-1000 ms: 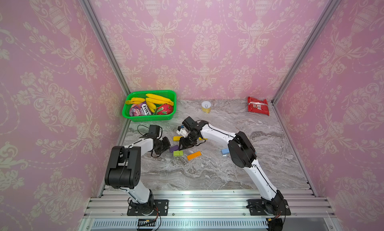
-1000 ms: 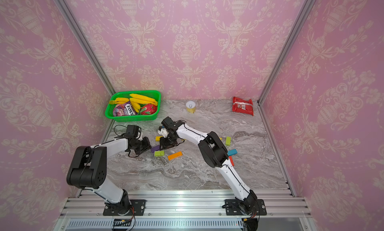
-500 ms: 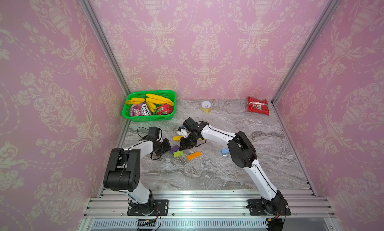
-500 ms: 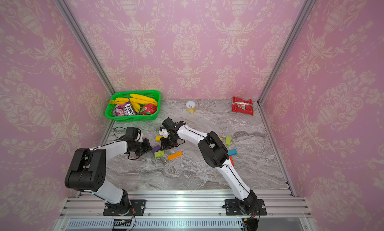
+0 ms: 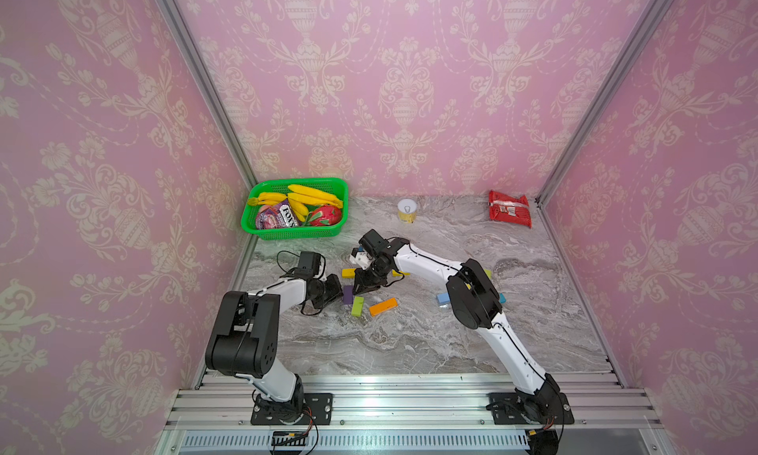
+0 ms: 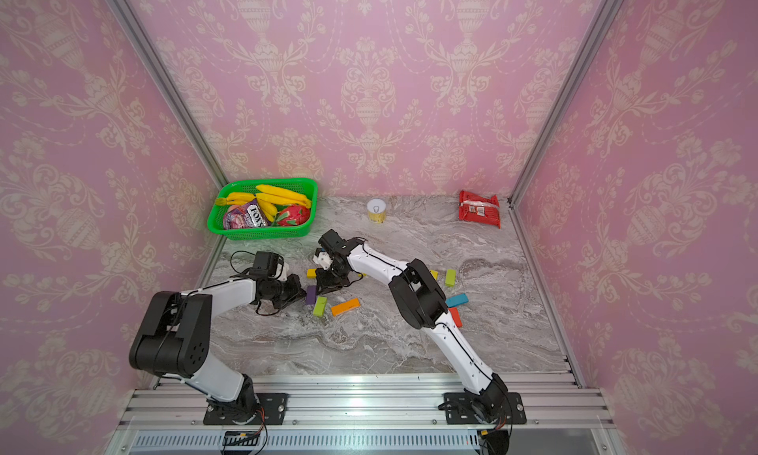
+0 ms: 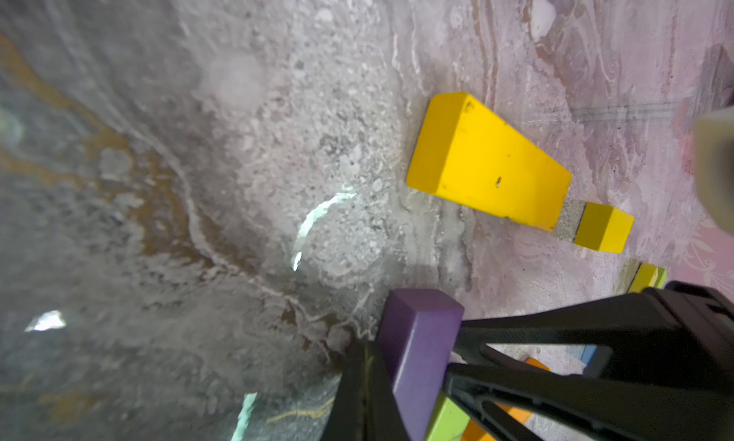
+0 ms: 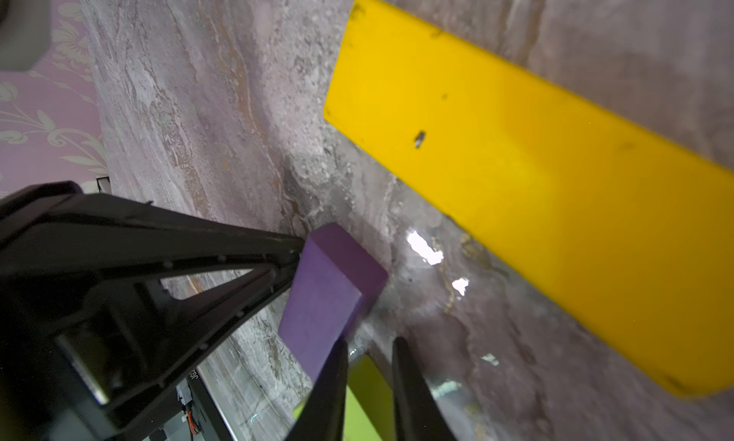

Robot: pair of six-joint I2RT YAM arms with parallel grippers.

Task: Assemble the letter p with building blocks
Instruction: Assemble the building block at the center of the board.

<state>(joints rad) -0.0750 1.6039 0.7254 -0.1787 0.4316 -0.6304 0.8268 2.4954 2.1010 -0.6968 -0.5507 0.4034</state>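
Two grippers are seen at one purple bar [image 5: 348,295], which lies flat on the marble table [image 5: 410,342] a short way in front of the green basket [image 5: 295,232]. In both top views the left gripper [image 5: 336,289] and the right gripper [image 5: 364,284] are merely shown crowded over that bar. Contact is settled only by the wrist views. In the left wrist view the left gripper's fingers [image 7: 357,399] are shown pressed together with nothing held, laid along one long side of the purple bar [image 7: 417,359], while both tips of the right gripper are set against the opposite side. In the right wrist view the right gripper's fingers [image 8: 413,399] are shown slightly parted and holding nothing, and a lime green bar [image 8: 367,395] is visible through the gap. A yellow bar [image 5: 348,273] is placed nearer the basket than the purple bar, and an orange bar [image 5: 383,306] farther from it. A red bar [image 6: 455,317], far from the basket, is caught in a top view only, and neither wrist view takes it in.
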